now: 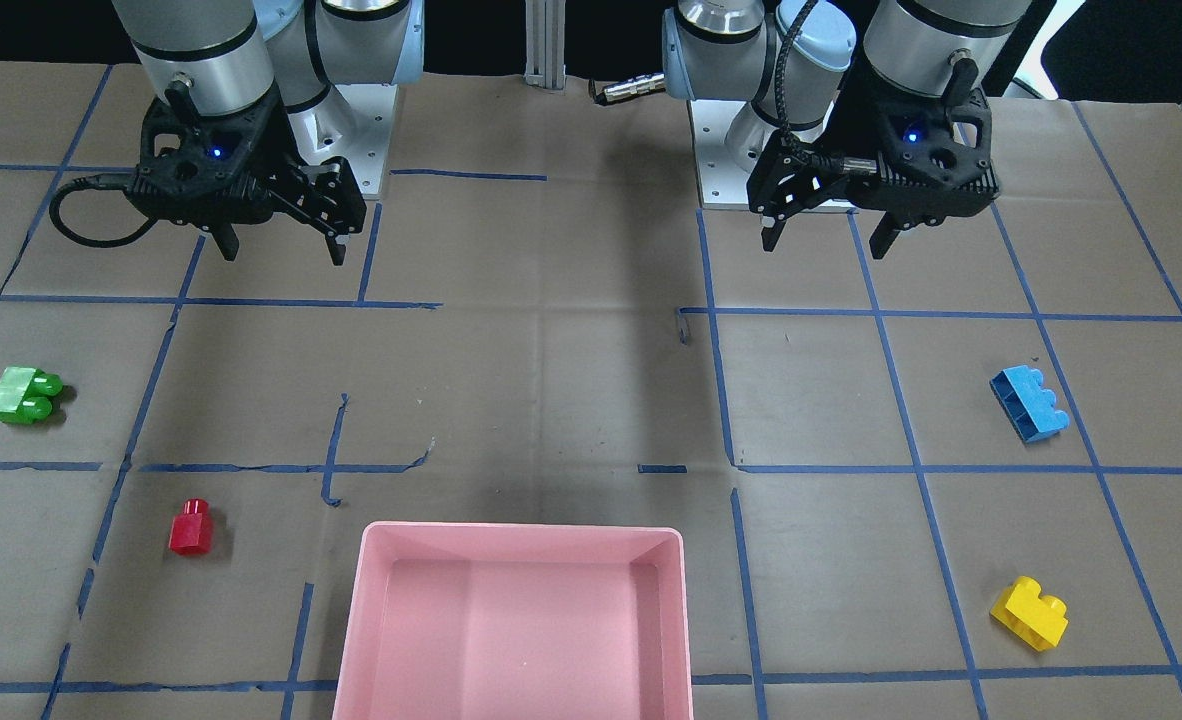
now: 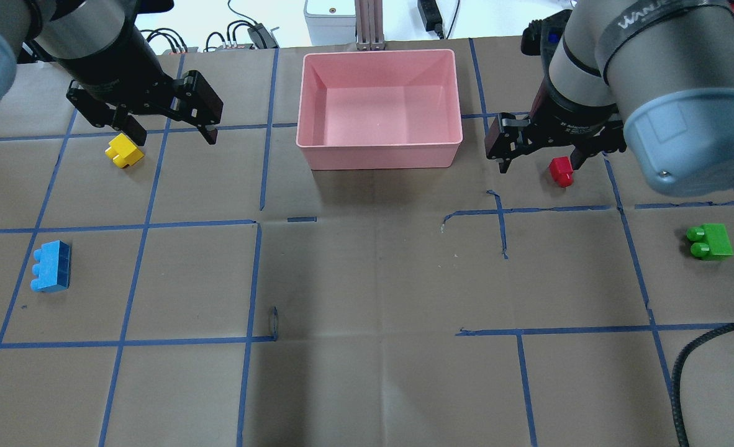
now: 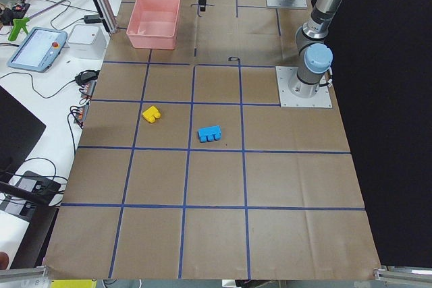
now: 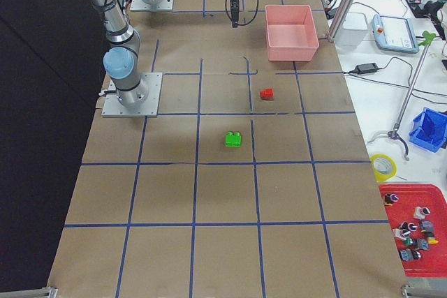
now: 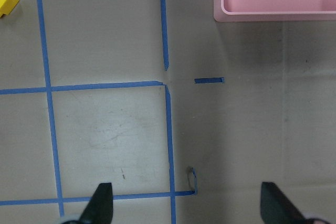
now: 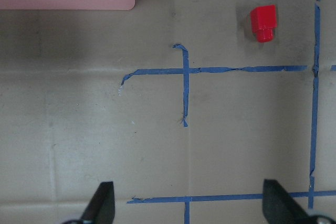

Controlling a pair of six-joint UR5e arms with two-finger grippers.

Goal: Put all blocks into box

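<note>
Shallow pink plastic tray (image 1: 351, 620), near centre; outside it, green studded brick (image 1: 23, 396), red studded brick (image 1: 191, 527) on robot's right, blue studded brick (image 1: 1029, 402), yellow studded brick (image 1: 1029, 612) left; left gripper (image 1: 829, 243), right gripper (image 1: 281, 248) spread wide.

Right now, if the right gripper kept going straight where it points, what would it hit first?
The right gripper points down, jaws open, so probably bare table first; the red block and box lie aside.

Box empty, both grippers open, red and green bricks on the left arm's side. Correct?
No. The overhead view shows the red brick and green brick on the right arm's side. The box is empty; left gripper and right gripper are open.
</note>
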